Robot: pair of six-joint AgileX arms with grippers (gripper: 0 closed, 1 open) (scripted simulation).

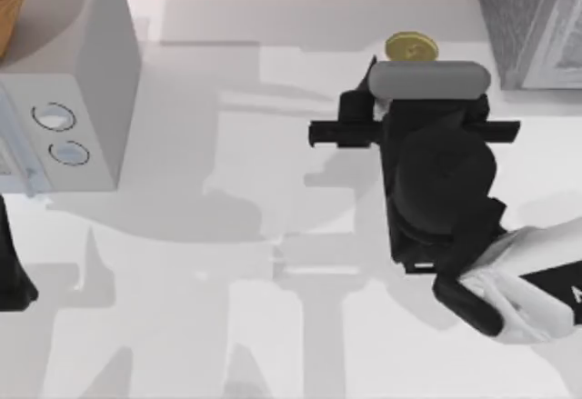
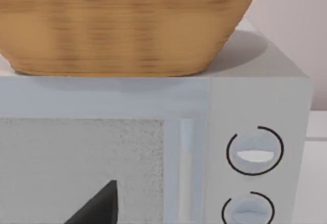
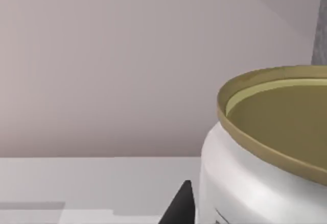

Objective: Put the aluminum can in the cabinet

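Though small and rigid, the can (image 1: 411, 49) probably weighs little, and its smooth white wall may slip, so I judge the best hold is across its body below the gold rim. It stands upright on the surface (image 1: 227, 235) near the far edge, just left of the cabinet (image 1: 532, 17). From above, the right gripper (image 1: 414, 99) sits right at the can; whether it grips, I cannot tell. Its wrist view shows the can's wall. My left arm (image 1: 14, 272) is parked facing the knobbed box (image 2: 255, 132) and basket (image 2: 122, 25).
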